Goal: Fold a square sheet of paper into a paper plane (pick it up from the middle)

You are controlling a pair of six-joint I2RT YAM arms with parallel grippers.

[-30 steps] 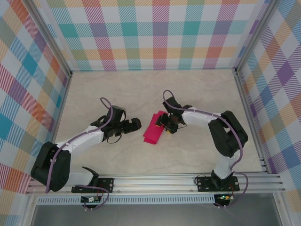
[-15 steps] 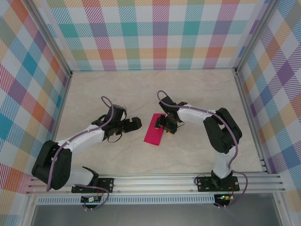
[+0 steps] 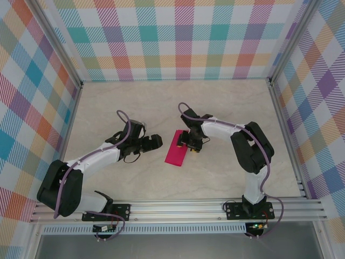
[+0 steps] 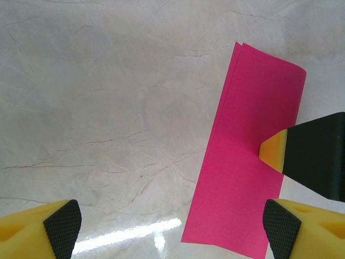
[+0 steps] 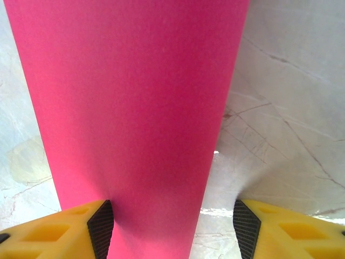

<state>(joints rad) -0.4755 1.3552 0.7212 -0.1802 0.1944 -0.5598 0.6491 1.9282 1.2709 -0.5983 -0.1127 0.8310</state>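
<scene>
Here, right gripper point(image 3: 189, 144) spread, touching paper point(image 3: 176, 151)

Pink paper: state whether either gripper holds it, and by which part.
Nothing is held. The folded pink paper lies flat on the table. The open right gripper has one of its fingers touching the face of the paper, in from the long edges.

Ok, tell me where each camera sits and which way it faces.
Top external: above and behind, facing down at the table; left arm and right arm show.
Left wrist: facing down at the pink paper; own open jaws at bottom corners.
Right wrist: close over the paper; own open jaws below.
All share the paper.
</scene>
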